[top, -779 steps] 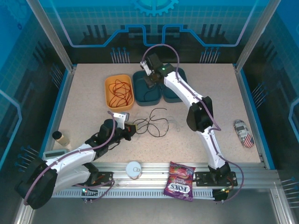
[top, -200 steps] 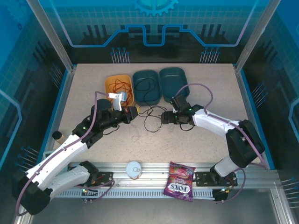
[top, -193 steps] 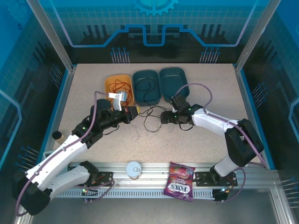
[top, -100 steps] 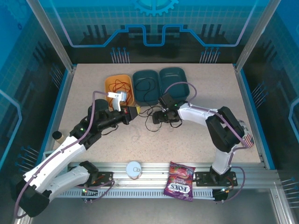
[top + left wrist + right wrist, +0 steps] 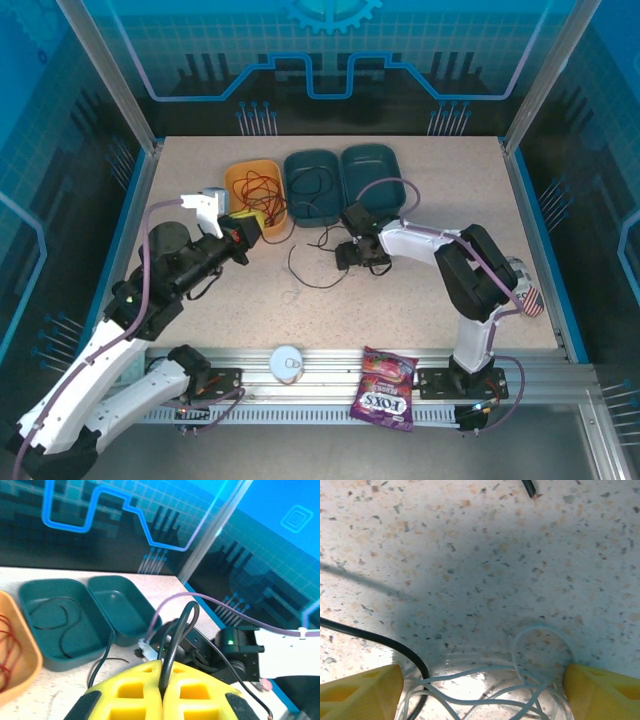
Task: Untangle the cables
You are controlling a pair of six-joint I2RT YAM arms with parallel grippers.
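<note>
- Cables [image 5: 298, 272]: where are they found?
- Four spots are noted. A red cable [image 5: 262, 190] is coiled in the orange tray [image 5: 252, 167]. A black cable [image 5: 172, 640] is pinched in the left gripper [image 5: 162, 685] and is held up clear of the table [image 5: 450, 180]. The other black cable [image 5: 316, 186] is laid in the left teal tray [image 5: 312, 155]. A white cable [image 5: 517, 667] is bunched on the table under the right gripper [image 5: 481, 692].
- Left jaws: how are they set?
- Closed tight on the black cable. In the left wrist view it is seen rising from the seam between the yellow pads [image 5: 130, 695]. From above, the gripper is held just beside the orange tray's near corner.
- Right jaws?
- Spread wide. The pads are placed on either side of the white bunch and nothing is clamped. A black strand is seen running in beside one pad. Whether the white cable is touched by the pads cannot be told.
- Anything else logged?
- A candy bag [image 5: 385, 388] and a white round lid [image 5: 286, 360] are laid on the front rail.
</note>
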